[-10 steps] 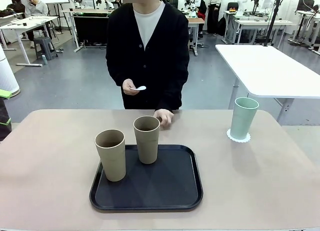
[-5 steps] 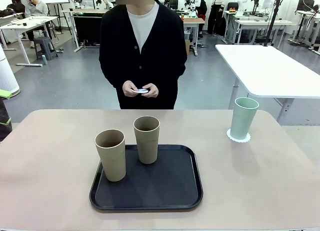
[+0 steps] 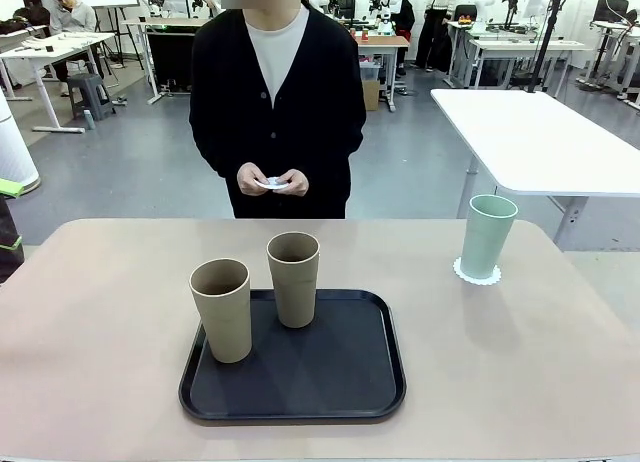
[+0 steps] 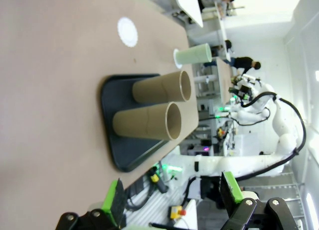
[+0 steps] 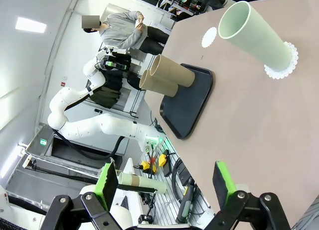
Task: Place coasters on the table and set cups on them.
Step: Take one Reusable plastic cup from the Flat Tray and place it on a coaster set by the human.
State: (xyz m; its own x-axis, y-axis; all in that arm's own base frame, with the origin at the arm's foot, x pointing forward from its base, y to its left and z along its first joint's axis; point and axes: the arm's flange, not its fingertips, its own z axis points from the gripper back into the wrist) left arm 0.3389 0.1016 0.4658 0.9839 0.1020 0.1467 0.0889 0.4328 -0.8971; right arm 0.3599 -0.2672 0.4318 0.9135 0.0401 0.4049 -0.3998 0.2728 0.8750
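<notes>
Green-padded left claw (image 4: 173, 197) and right claw (image 5: 164, 185) both stand wide apart, empty, touching nothing.

The person (image 3: 278, 92) now stands straighter and a little farther left; the hand (image 3: 296, 182) is off the table (image 3: 100, 312) edge; it joins the other hand (image 3: 250, 178) on the coaster (image 3: 272, 183) at the waist.

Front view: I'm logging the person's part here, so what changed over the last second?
The person's hand that rested on the table at its far edge lifted to waist height and joined the other hand; together they now hold a white coaster. The two tan cups on the black tray and the green cup on its coaster stayed put.
</notes>
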